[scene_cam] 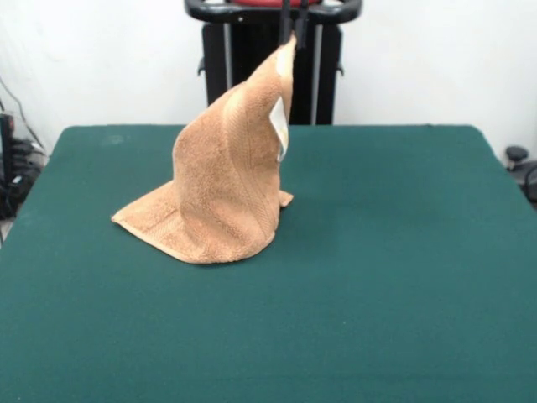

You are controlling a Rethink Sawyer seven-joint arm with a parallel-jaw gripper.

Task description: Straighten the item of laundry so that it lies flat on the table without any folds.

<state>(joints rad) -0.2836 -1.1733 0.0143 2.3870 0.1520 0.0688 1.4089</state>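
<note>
Laundry item: an orange-tan terry towel, hoisted by 1 corner into a tall cone near the middle of the table, a little toward 9 o'clock of centre. Its peak reaches the gripper at 12 o'clock, whose 2 thin dark fingers come down from the top edge and appear pinched together on that top corner. A white label hangs on the cone's 3 o'clock side. The lower hem rests on the green felt, with 1 corner spread out flat toward 8 o'clock and a smaller tip poking out at 4 o'clock.

The step in hand looks like a lift-and-drag to unfurl the cloth. To do it well, I judge the arm should carry the held corner away from the grounded corner, that is toward 2 o'clock, while lowering gradually, so the felt's friction holds the trailing edge and the folds pull out. Dropping straight down would likely heap the towel on itself. The twist running down the cone suggests a slow pull, keeping the fabric lightly taut. Release should come only once the corner is low, almost touching the table, with ample felt left on that side.
</note>
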